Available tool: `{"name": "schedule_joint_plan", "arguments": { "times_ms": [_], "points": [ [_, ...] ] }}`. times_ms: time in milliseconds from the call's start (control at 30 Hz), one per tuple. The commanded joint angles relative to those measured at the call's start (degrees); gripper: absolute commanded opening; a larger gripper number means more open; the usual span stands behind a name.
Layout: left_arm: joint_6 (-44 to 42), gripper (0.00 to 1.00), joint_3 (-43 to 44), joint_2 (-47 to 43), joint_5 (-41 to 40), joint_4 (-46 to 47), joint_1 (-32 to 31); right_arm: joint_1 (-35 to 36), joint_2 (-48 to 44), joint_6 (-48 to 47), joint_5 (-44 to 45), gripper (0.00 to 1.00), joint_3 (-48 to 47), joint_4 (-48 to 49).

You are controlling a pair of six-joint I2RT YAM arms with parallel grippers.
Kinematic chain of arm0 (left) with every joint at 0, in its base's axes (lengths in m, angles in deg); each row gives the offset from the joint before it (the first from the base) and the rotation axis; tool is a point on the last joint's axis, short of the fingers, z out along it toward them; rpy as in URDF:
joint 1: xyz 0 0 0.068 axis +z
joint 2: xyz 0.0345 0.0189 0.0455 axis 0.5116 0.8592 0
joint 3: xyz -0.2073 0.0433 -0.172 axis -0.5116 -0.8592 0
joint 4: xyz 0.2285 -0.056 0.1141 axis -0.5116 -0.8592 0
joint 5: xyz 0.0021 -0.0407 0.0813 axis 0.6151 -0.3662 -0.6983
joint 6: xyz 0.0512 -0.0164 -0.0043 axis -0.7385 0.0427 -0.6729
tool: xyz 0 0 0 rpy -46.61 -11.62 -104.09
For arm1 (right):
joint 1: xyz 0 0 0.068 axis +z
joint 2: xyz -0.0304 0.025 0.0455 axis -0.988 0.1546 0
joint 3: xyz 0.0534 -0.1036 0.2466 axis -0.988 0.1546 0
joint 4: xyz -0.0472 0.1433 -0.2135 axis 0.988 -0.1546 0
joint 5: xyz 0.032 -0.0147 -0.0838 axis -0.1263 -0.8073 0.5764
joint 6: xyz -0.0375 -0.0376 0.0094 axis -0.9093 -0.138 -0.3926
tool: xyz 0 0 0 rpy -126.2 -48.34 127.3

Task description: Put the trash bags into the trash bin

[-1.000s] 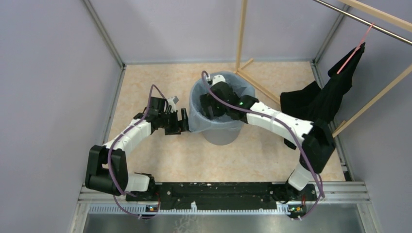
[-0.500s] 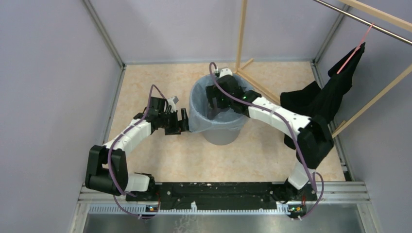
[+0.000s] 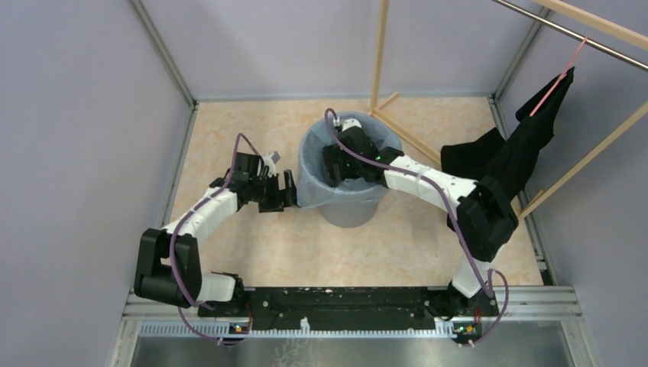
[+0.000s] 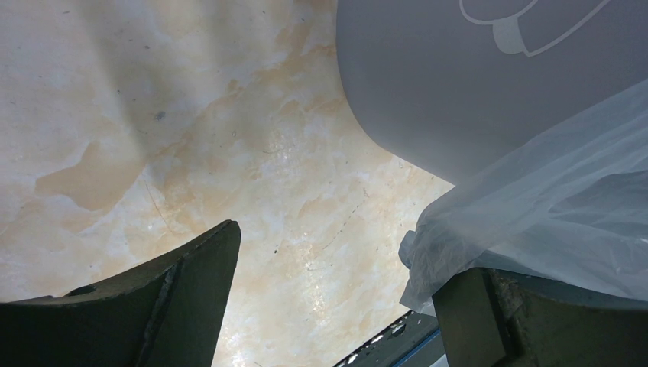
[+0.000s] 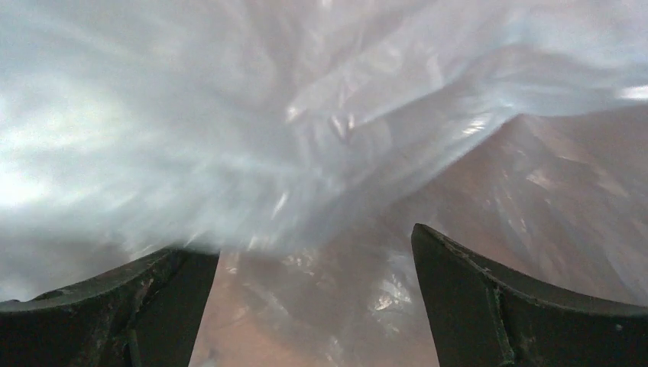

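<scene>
Both jaws stand open; the trash bag [image 3: 308, 189] lines the upright trash bin [image 3: 348, 216], mouth up.

Trash bag [image 3: 312, 191] – thin translucent plastic film, lt-blue, wrinkly, glossy w/ bright glints inside. Trash bin [image 3: 348, 216]: grey plastic, smooth, matt. Tabletop [image 3: 229, 130] – marbled beige, smooth, slight sheen. Garment [image 3: 497, 164]: black cloth, matt, soft folds. Frame rods [image 3: 380, 46]: bare pale wood, matt.
</scene>
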Motion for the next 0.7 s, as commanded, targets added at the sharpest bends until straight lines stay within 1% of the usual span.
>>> {"name": "schedule_joint_plan", "arguments": {
  "times_ms": [0,100,200,267,333,400,467,567,667],
  "points": [
    [-0.4,0.94,-0.1,0.1,0.4,1.4,0.4,0.7,-10.0,0.0,-0.6,0.97,-3.0,2.4],
    [-0.4,0.94,-0.2,-0.4,0.3,1.5,0.5,0.6,-11.5,0.1,-0.1,0.99,0.7,5.2],
    [-0.5,0.94,-0.4,-0.9,0.0,1.5,0.4,0.3,-8.3,1.4,0.3,0.98,2.8,5.8],
    [-0.7,0.94,-0.2,-1.3,-0.3,1.5,0.5,0.3,-5.3,1.8,-0.3,0.95,2.3,5.6],
    [-0.9,0.95,-0.2,-2.3,-0.7,1.4,0.5,0.9,-3.3,1.5,-0.8,0.91,0.4,4.2],
    [-1.0,0.97,-0.7,-4.5,-2.5,1.7,0.5,1.8,-3.6,0.0,0.3,0.91,-2.6,2.6],
    [-0.9,0.98,-1.4,-6.8,-5.0,1.8,0.5,2.3,-4.9,-1.5,0.9,0.92,-6.1,0.6],
    [-0.1,0.98,-1.4,-9.7,-9.6,0.3,0.5,2.3,-7.7,-3.7,2.6,0.93,-10.9,-2.0],
    [1.3,0.99,-1.9,-14.0,-14.4,-0.7,0.5,2.3,-12.0,-6.1,5.2,0.95,-11.9,-1.0]
  ]
}}
